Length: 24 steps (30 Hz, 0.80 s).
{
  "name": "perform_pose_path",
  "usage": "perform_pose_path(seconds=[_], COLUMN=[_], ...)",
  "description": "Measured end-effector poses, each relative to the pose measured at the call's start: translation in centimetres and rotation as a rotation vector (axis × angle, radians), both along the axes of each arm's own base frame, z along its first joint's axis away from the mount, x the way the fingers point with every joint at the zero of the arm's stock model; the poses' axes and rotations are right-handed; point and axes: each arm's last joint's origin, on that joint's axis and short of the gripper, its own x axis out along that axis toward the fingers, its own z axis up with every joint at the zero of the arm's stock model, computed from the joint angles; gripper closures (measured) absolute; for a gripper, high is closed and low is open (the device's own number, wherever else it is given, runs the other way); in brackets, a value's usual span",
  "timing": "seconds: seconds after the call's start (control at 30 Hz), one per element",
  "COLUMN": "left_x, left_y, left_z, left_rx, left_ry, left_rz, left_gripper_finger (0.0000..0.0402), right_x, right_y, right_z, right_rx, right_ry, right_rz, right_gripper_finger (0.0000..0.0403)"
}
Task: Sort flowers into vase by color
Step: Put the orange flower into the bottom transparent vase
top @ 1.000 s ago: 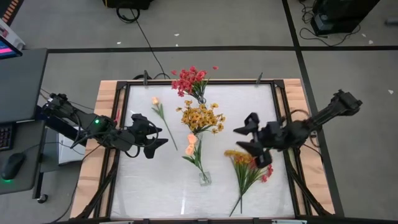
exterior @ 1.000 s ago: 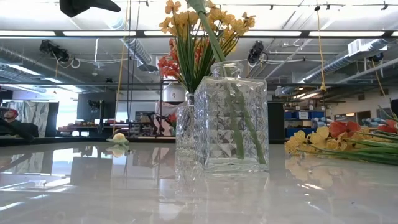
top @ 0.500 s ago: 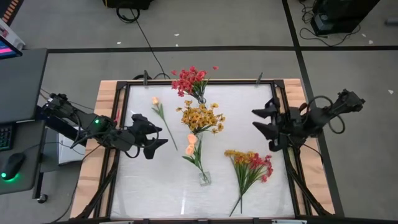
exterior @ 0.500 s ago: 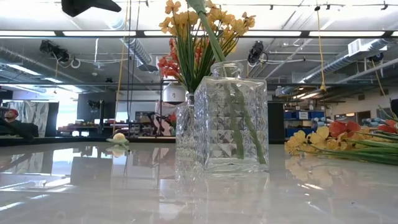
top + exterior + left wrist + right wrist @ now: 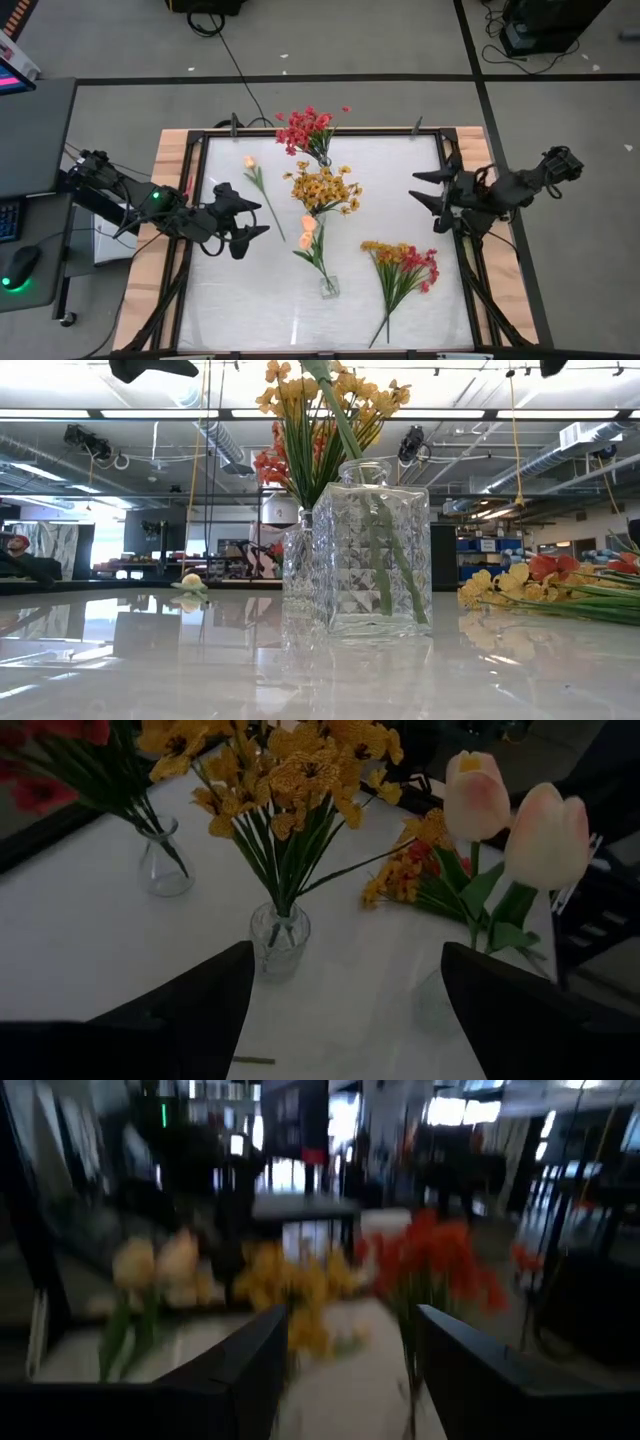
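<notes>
Three glass vases stand down the table's middle. The far one (image 5: 323, 158) holds red flowers (image 5: 305, 128), the middle one (image 5: 278, 935) yellow-orange flowers (image 5: 322, 187), and the near square cut-glass vase (image 5: 370, 550) holds peach tulips (image 5: 309, 231). One peach tulip (image 5: 255, 176) lies flat on the table at far left. A loose yellow and red bunch (image 5: 400, 268) lies flat at near right. My left gripper (image 5: 263, 219) hovers open left of the vases. My right gripper (image 5: 414, 188) hovers open near the right edge, beyond the bunch.
A white tabletop (image 5: 230, 290) sits in a dark frame with wooden rails (image 5: 172, 160) along both sides. Bare surface lies at near left and far right. A desk with a mouse (image 5: 20, 268) stands left of the table. The low view shows the room behind.
My right gripper has drawn back from above the loose bunch's yellow heads toward the table's right and far side, staying open and empty. The bunch stays flat on the table. My left gripper has stayed in place but turned a little.
</notes>
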Motion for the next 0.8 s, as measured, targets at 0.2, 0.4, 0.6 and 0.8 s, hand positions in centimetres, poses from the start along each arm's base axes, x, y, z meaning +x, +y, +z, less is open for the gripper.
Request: perform_pose_path(seconds=[0.2, 0.4, 0.6, 0.8], left_x=[0.0, 0.1, 0.3, 0.5], left_y=[0.0, -0.1, -0.2, -0.2], left_z=[0.0, 0.2, 0.6, 0.8], left_rx=[0.025, 0.011, -0.006, -0.063], left_ry=[0.006, -0.015, -0.057, -0.096], left_rz=[-0.014, -0.012, -0.014, 0.007], left_gripper_finger=[0.0074, 0.0074, 0.0074, 0.0074], right_x=[-0.6, -0.6, -0.5, -0.4], right_y=[-0.3, -0.3, -0.2, 0.2], right_z=[-2.0, -1.9, -1.8, -1.6], right_rx=[0.083, 0.101, 0.111, 0.143], right_ry=[0.143, 0.133, 0.131, 0.121], right_rz=[-0.011, -0.01, 0.031, 0.152], right_gripper_finger=[0.0178, 0.0178, 0.0178, 0.0178])
